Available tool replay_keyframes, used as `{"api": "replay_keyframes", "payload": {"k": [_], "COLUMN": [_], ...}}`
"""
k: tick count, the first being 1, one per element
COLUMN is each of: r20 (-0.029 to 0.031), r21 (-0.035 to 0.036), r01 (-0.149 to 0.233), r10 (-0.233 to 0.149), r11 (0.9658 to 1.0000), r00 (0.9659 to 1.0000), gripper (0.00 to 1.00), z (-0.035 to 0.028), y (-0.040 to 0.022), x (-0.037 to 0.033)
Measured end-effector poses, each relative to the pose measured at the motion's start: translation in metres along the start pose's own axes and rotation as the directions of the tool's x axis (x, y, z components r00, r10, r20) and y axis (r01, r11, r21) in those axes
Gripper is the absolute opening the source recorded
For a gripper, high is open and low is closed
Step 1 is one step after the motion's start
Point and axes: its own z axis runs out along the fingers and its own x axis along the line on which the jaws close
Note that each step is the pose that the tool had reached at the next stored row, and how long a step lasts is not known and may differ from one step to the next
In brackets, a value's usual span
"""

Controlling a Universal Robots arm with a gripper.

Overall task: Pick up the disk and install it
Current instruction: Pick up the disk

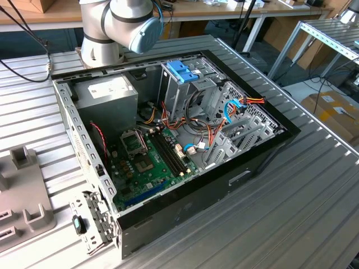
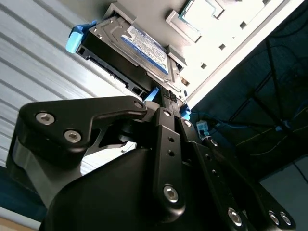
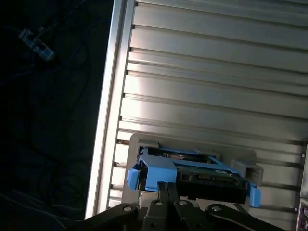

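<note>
The black gripper (image 2: 168, 103) hangs at the near edge of the disk (image 2: 139, 45), its labelled face showing, seated in a grey holder (image 2: 185, 29) on the ribbed table (image 2: 33, 57).

Black tool (image 3: 167, 188) on grey arm (image 1: 120, 22)

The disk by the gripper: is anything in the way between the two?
Nothing visible does. In the first wrist view the gripper sits right at the near edge of the disk, which rests in a grey holder on the ribbed table, with no object between them.
</note>
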Motion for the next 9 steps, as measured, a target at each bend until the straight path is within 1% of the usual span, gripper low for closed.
{"api": "replay_keyframes", "payload": {"k": [2, 3, 4, 5, 6, 8, 9], "r20": [0.0007, 0.0011, 0.0015, 0.0021, 0.0026, 0.0035, 0.0035], "r21": [-0.0001, -0.0001, -0.0002, -0.0002, -0.0002, -0.0002, -0.0002], "r01": [0.034, 0.058, 0.073, 0.106, 0.139, 0.178, 0.183], "r10": [-0.034, -0.058, -0.073, -0.106, -0.139, -0.178, -0.183], "r11": [0.9994, 0.9983, 0.9973, 0.9944, 0.9903, 0.9840, 0.9830], "r00": [0.9994, 0.9983, 0.9973, 0.9944, 0.9903, 0.9840, 0.9830], "gripper": [0.11, 0.11, 0.11, 0.11, 0.11, 0.11, 0.11], "z": [0.0000, 0.0000, 0.0000, 0.0000, 0.0000, 0.0000, 0.0000], "y": [0.0000, 0.0000, 0.0000, 0.0000, 0.0000, 0.0000, 0.0000], "x": [0.0000, 0.0000, 0.0000, 0.0000, 0.0000, 0.0000, 0.0000]}}
